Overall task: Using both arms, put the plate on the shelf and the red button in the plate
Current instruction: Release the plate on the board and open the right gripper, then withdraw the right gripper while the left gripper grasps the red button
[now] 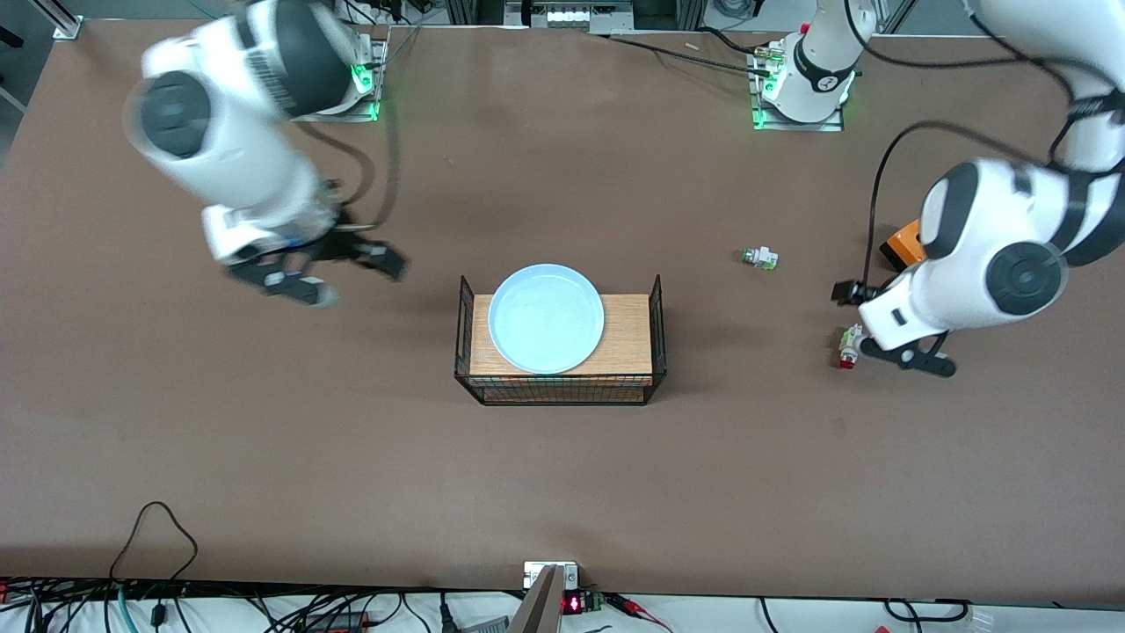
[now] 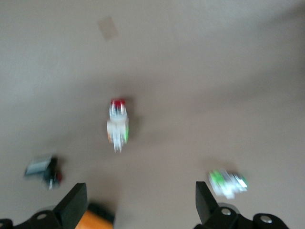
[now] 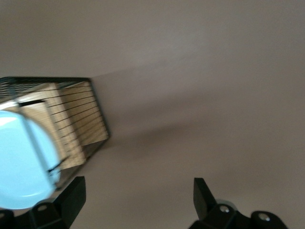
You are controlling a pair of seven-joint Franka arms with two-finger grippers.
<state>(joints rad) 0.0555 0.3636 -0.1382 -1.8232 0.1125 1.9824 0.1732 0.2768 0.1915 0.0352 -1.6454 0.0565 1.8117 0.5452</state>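
Front view: I log the plate (image 1: 546, 318) seated on the wire basket (image 1: 656, 334) mid-table; right gripper (image 1: 327, 266) spread, empty, over bare table; left gripper (image 1: 879, 327) spread above the red button (image 1: 848, 346) near the left arm's end.

Left wrist view: red button (image 2: 117, 123) lies between the fingers' line; green-capped part (image 2: 228, 183) sits close (wrong-pick risk).

Right wrist view: plate (image 3: 21, 162) stays clear.
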